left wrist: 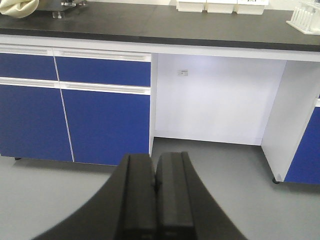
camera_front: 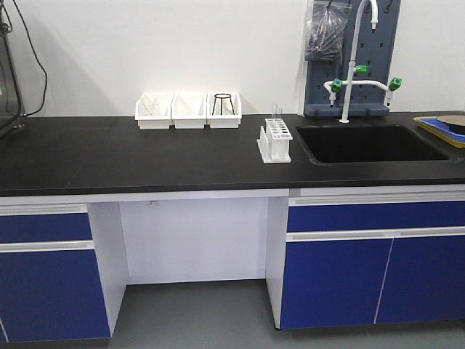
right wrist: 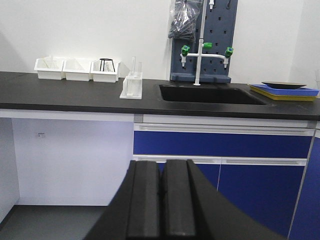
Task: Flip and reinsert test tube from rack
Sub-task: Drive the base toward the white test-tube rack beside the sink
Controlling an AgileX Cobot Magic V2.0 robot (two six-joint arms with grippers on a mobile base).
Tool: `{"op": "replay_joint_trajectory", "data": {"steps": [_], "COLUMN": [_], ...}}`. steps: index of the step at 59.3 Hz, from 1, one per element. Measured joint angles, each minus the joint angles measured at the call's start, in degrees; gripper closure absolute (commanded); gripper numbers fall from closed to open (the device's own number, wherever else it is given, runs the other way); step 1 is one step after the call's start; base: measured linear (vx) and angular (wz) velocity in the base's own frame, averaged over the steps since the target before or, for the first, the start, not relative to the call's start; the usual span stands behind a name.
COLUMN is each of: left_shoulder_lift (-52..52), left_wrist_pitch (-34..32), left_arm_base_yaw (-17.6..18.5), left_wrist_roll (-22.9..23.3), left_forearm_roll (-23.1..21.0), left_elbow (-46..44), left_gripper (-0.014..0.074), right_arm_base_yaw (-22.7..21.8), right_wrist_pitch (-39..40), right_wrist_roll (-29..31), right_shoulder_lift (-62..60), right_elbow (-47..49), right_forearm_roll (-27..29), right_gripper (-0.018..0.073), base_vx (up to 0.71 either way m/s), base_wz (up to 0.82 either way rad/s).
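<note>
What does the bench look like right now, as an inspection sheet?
Surface: black counter, no spills seen.
Job's things: rack beside sink; tube upright in it.
Clutter: three bins at the counter's back; tray right of sink.
Grippers: left gripper and right gripper shut, holding nothing, short of the counter.
Cables: black cable hanging far left.
Surroundings: faucet, pegboard, blue cabinets, grey floor.

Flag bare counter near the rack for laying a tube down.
Widest bare patch: counter left of the rack, in front of the three white bins. A bare strip also runs between rack and the front edge. Tight: the gap between rack and sink, and the right end, taken by a tray.
</note>
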State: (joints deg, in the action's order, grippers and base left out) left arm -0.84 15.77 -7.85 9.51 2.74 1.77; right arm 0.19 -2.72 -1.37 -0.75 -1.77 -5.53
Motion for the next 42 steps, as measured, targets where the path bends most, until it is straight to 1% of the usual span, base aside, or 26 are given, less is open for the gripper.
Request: {"op": "replay_joint_trajectory", "data": {"steps": [42], "left_shoulder_lift": [0.0], "left_wrist_pitch": [0.0], "left_arm_base_yaw": [0.0], "left_wrist_roll": [0.0], "left_forearm_roll": [0.0], "left_elbow": [0.0], "left_gripper": [0.0603], "right_arm_base_yaw": [0.0], "right_wrist_pitch": [0.0], "right_wrist_roll": [0.0], "right_shoulder_lift": [0.0], "right_elbow": [0.0], "right_forearm_roll": [0.0], "right_gripper": [0.0571], "base_vx": [0.00], "base_wz": [0.00]}}
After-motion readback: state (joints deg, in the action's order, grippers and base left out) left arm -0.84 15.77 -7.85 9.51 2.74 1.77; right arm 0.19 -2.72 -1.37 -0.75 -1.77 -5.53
